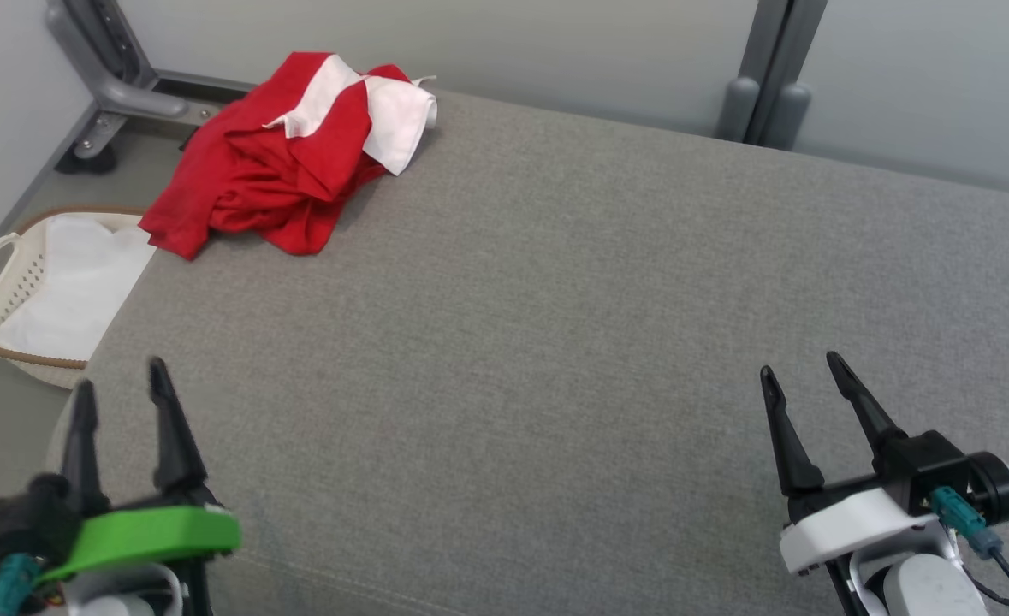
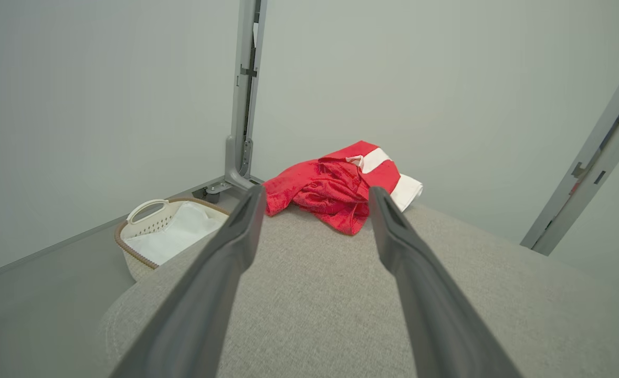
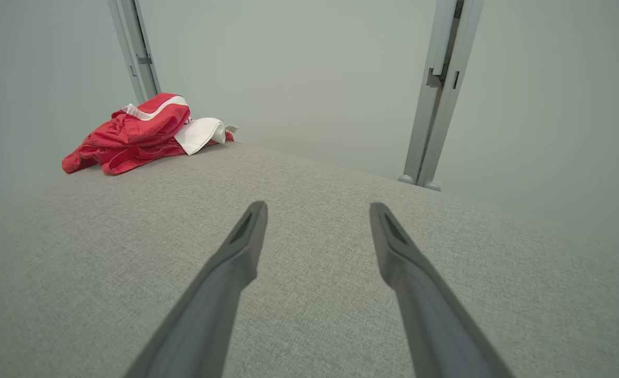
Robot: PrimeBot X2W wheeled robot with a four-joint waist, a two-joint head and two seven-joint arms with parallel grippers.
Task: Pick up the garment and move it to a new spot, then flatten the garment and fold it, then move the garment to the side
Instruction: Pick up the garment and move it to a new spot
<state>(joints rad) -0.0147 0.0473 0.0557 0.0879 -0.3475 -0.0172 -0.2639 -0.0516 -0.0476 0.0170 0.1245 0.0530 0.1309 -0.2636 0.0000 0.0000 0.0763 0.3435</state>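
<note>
A crumpled red and white garment lies in a heap at the far left corner of the grey upholstered surface. It also appears ahead in the left wrist view as the garment and far off to the left in the right wrist view as the garment. My left gripper hovers open at the near left edge, well short of the heap, with nothing between its fingers. At the near right my right gripper stands open and empty, far from the garment.
A white laundry basket with a pale cloth inside sits on the floor left of the surface, also seen as the basket. Grey metal posts rise behind the far edge. A wheeled frame foot stands at the far left.
</note>
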